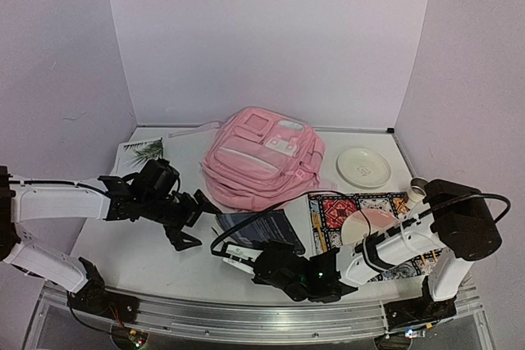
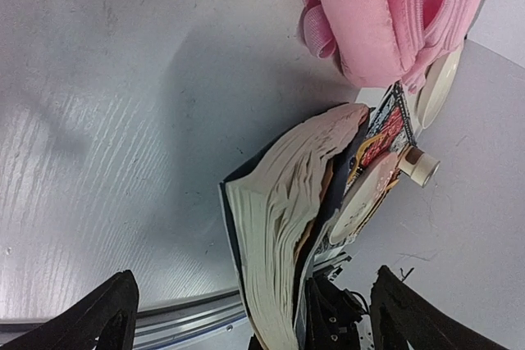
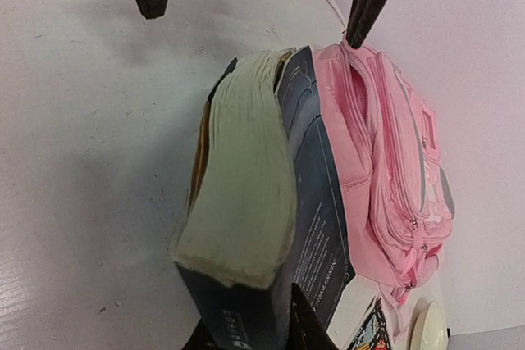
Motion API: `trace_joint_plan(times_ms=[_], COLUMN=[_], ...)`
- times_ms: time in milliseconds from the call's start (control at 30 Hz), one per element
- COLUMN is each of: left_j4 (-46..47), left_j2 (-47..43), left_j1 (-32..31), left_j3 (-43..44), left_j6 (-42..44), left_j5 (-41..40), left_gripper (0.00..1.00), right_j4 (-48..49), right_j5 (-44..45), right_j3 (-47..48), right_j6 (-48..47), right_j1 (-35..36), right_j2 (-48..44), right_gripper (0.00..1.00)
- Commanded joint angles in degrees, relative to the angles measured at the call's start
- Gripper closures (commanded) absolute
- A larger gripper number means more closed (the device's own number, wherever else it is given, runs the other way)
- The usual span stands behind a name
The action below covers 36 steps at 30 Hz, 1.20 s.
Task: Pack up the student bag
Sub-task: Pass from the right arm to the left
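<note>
Now my right claw [image 3: 250, 325] looks clamped on one end of the thick book [image 3: 246, 186], though that spot is hard to see. My left claw [image 2: 254, 276] is wide apart, holding nothing. The student bag [image 1: 258, 157] lies right beside the book on the surface [image 1: 139, 252]. With one small grip, the heavy book could flop open or slip out.

I'm looking into a robot test booth, a lab set-up rather than anyone's room. Plain pale walls [image 1: 271, 38] box in a bare white desk [image 1: 139, 260] on three sides. The left arm [image 1: 57, 198] and the right arm [image 1: 402, 243], both white, are bolted to a metal rail [image 1: 246, 317] along its near edge, with a black cable [image 1: 490, 196] looping loose. A backpack [image 1: 258, 161], book [image 1: 262, 227], plate [image 1: 363, 167] and patterned mat [image 1: 328, 211] lie out like props.
</note>
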Motion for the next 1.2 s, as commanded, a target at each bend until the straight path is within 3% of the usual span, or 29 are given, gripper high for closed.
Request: trace_joint_plan(times_ms=[0, 367, 567, 867, 1067, 1167], left_j4=[3.19, 20.92, 22.51, 22.45, 22.02, 21.46], left_j2=[4.51, 12.37, 15.32, 8.99, 0.78, -2.88], left_j1=[-0.87, -2.02, -2.72, -2.72, -2.72, -2.37], left_j3=[4.24, 0.77, 2.84, 0.38, -1.75, -1.64], left_j6=[0.99, -7.03, -6.74, -4.58, -3.21, -1.14], left_j5=[0.65, 0.92, 1.01, -1.54, -5.96, -7.93], left_gripper=[0.01, 0.2, 0.33, 0.79, 0.97, 1.0], right_j4=[4.5, 4.55, 4.62, 2.81, -3.76, -6.65], right_j5=[-0.77, -0.73, -1.16, -2.6, -5.06, -4.87], right_j3=[1.33, 2.49, 3.03, 4.12, 6.29, 7.47], right_j6=[1.89, 1.63, 1.56, 1.24, 3.54, 3.12], right_j1=[0.08, 0.07, 0.07, 0.08, 0.07, -0.04], right_j2=[-3.02, -2.36, -2.31, -4.79, -7.81, -9.69], right_gripper=[1.0, 1.0, 1.0, 0.99, 0.79, 0.66])
